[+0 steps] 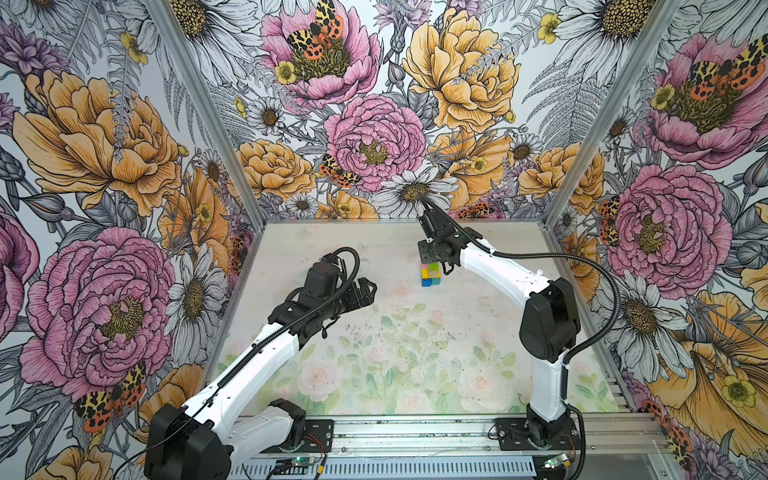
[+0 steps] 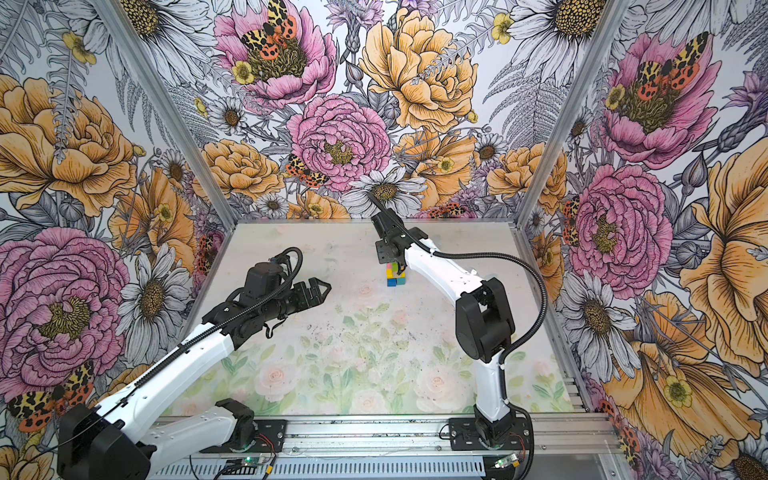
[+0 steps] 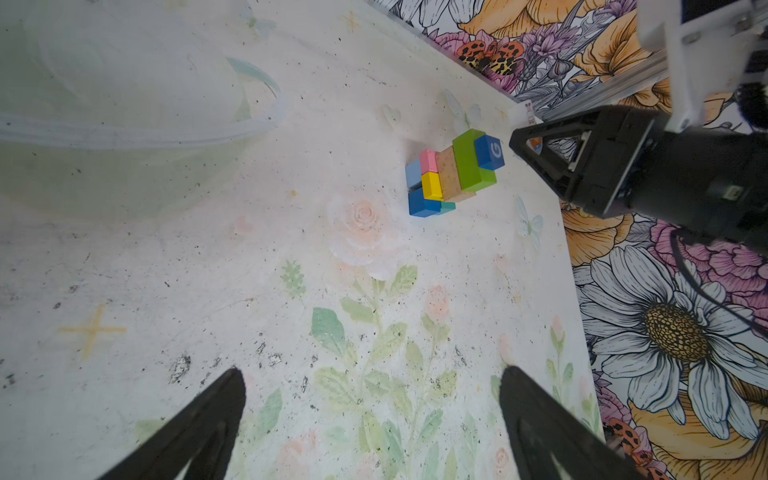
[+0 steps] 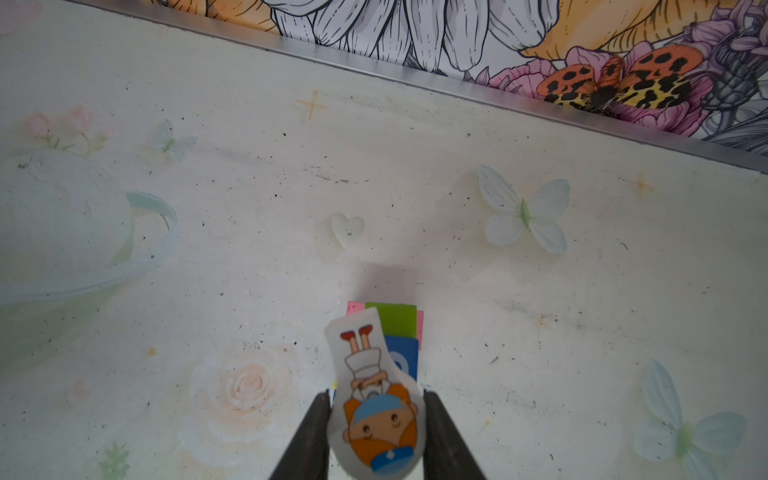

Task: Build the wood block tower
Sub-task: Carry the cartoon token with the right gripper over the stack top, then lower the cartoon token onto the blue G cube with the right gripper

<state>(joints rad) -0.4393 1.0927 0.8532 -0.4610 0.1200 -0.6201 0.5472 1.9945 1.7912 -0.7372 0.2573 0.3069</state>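
Note:
The tower (image 1: 430, 274) (image 2: 395, 276) stands at the back middle of the mat. In the left wrist view the tower (image 3: 453, 174) has light blue, dark blue and teal cubes lowest. Pink and yellow bricks, a bare-wood brick and a green brick (image 3: 471, 162) lie above them. A dark blue cube (image 3: 489, 151) marked G sits on top. My right gripper (image 1: 434, 259) (image 4: 376, 397) hangs just above the tower, shut on a flat white cartoon figure (image 4: 374, 395). My left gripper (image 1: 372, 286) (image 3: 372, 374) is open and holds nothing, left of the tower.
The metal rail of the back wall (image 4: 457, 89) runs close behind the tower. Flowered side walls (image 1: 232, 174) close in the mat (image 1: 395, 353). The arm bases sit on the aluminium rail (image 1: 415, 432) at the front.

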